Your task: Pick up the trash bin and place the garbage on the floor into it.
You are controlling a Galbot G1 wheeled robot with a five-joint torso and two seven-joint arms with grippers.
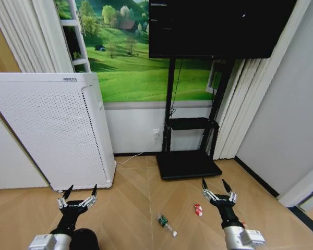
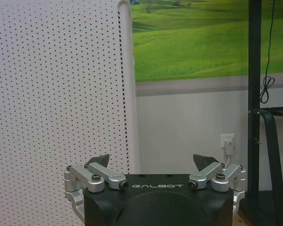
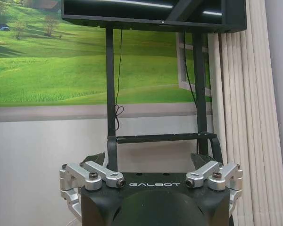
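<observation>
Three pieces of garbage lie on the wooden floor in the head view: a clear plastic bottle (image 1: 166, 224) with a green label, a small red-and-white can (image 1: 198, 210) to its right, and another red piece partly hidden by my right arm. My right gripper (image 1: 217, 188) hovers open just right of the can, fingers pointing forward; it also appears open as the right gripper (image 3: 148, 162). My left gripper (image 1: 79, 194) is open in front of the white appliance, seen again as the left gripper (image 2: 154, 162). A dark rounded shape (image 1: 85, 240) sits at the bottom edge by my left arm; I cannot tell whether it is the trash bin.
A tall white perforated appliance (image 1: 52, 130) stands at the left against the wall. A black TV stand (image 1: 188, 164) with a flat base and a screen above it stands ahead at centre. A white cord runs to a wall socket (image 1: 156, 133). Pale curtains hang at the right.
</observation>
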